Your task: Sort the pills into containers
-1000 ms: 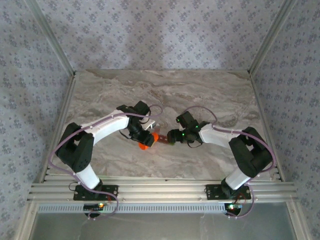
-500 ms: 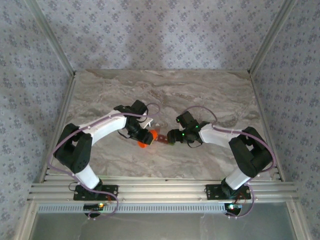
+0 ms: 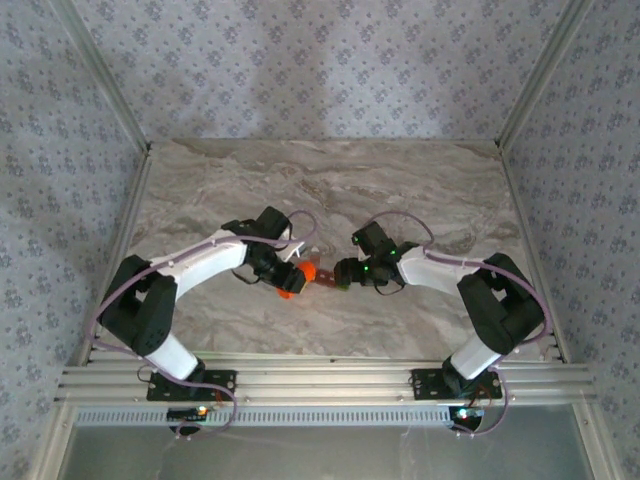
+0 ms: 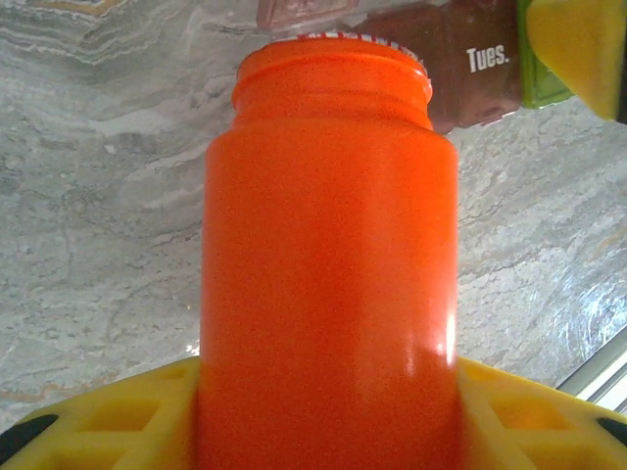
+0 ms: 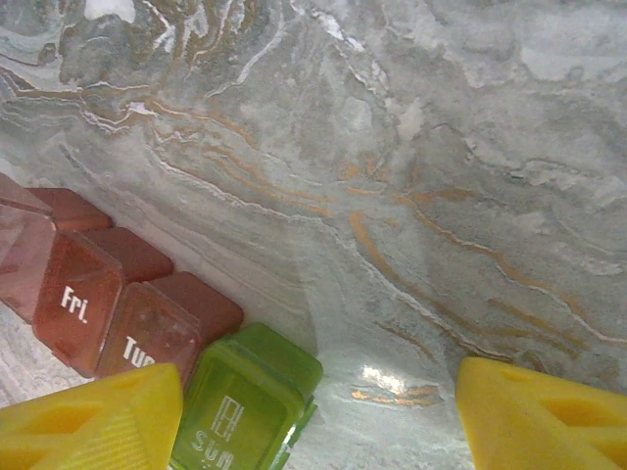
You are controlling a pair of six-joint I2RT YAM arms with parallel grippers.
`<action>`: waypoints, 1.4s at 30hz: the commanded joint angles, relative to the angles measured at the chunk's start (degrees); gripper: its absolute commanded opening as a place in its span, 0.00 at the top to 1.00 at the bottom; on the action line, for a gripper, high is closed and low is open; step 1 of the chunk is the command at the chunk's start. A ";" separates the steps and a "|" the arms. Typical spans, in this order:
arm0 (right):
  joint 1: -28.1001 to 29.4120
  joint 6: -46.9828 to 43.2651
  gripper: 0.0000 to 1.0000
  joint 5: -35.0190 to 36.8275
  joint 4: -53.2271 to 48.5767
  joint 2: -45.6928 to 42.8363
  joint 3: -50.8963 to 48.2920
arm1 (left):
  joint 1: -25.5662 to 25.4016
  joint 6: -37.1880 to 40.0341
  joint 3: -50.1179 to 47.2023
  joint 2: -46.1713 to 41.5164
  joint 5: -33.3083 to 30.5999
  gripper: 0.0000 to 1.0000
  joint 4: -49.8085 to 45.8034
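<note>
Walls (image 3: 300, 60) papered in a small grey floral print close in the cell on three sides, with slanted aluminium posts at the corners. The bench (image 3: 420, 180) is a grey-beige marbled slab with rust-coloured veins, edged at the near side by a ribbed aluminium rail (image 3: 320, 382).

The left arm (image 3: 190, 262) and right arm (image 3: 470, 285) bend inward and meet near the middle of the bench. The left gripper (image 3: 287, 272) is clamped on the orange bottle (image 4: 328, 245), its yellow fingers pressing both sides of the body. The bottle's neck points at the containers (image 5: 118, 294), a red-brown strip lying flat on the marble between the two grippers. Its lids read "Fri." and "Tues.", and the green end (image 5: 250, 397) is marked "SUN". The right gripper (image 3: 346, 273) stands wide: one yellow finger is just beside the green end, the other well apart, with bare marble between them.

Compared with a second ago, the left arm's lower link has swung outward to the left and the bottle sits about where it was. The right arm and the containers have not moved.
</note>
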 commanded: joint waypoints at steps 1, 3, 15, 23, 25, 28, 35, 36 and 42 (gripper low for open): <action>0.25 1.01 0.24 -1.22 -1.64 0.85 1.91 | 0.31 0.25 -1.38 -2.87 2.90 1.00 3.89; 0.19 1.31 0.24 -1.42 -1.83 0.76 2.08 | 0.32 0.62 -2.30 -3.52 3.65 1.00 4.95; -3.95 4.26 0.24 -2.71 -4.62 -6.11 3.80 | 0.63 0.21 -9.77 -11.99 5.49 1.00 16.79; -11.15 4.27 0.24 -4.67 -9.36 -10.64 5.22 | 0.70 -2.64 -16.67 -19.95 3.77 1.00 32.19; -13.32 3.97 0.24 -4.76 -10.94 -11.19 5.25 | 0.66 -3.31 -18.78 -22.48 1.79 1.00 37.22; -17.28 2.87 0.24 -4.86 -13.20 -11.96 5.34 | 0.67 -3.56 -19.99 -25.61 -2.54 1.00 42.52; -25.15 -2.72 0.24 -1.76 -21.78 -9.93 8.09 | 0.66 -2.49 -14.81 -25.30 -6.99 1.00 47.62; -25.91 -3.88 0.24 -1.20 -23.21 -9.36 8.70 | 0.66 -2.22 -13.70 -24.71 -7.18 1.00 48.22; -27.38 -9.86 0.21 1.39 -27.80 -4.48 12.54 | 0.26 0.85 -5.52 -19.77 -7.48 1.00 48.80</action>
